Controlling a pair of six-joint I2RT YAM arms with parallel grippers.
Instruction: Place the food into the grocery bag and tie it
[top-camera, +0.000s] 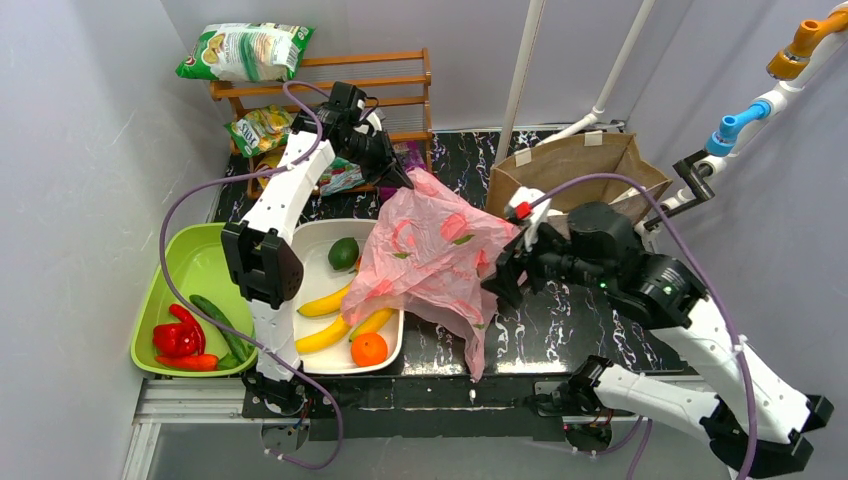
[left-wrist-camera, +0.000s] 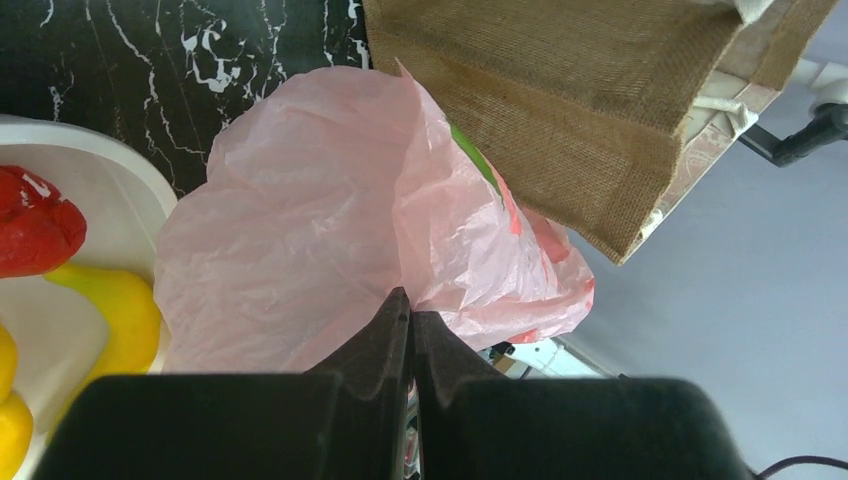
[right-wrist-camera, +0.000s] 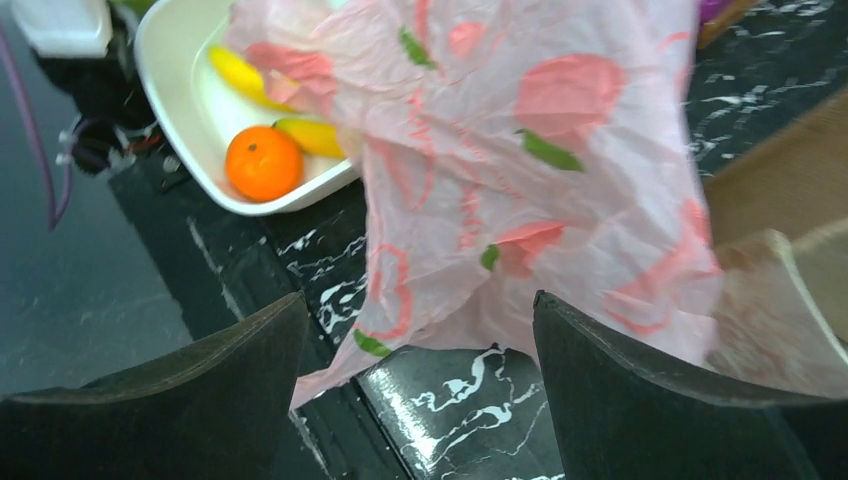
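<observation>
My left gripper (top-camera: 401, 179) is shut on the top edge of the pink grocery bag (top-camera: 430, 250), holding it up over the black table. In the left wrist view the two fingers (left-wrist-camera: 395, 330) pinch the thin pink film (left-wrist-camera: 300, 220). The bag hangs down to the table's near edge, partly over the white tray (top-camera: 315, 255). In that tray lie three yellow bananas (top-camera: 327, 301) and a round orange (top-camera: 369, 348). My right gripper (top-camera: 497, 280) is open beside the bag's right side. In the right wrist view its fingers (right-wrist-camera: 250, 350) stand wide apart, with the bag (right-wrist-camera: 560, 150) just ahead and nothing held. The orange (right-wrist-camera: 263, 163) shows beside the bag.
A green round fruit (top-camera: 343, 253) also sits in the white tray. A green tray (top-camera: 190, 265) at the left holds red peppers (top-camera: 178, 340) and a cucumber. A brown burlap bag (top-camera: 570, 165) stands at the back right. A wooden rack (top-camera: 400, 75) with snack packets is at the back.
</observation>
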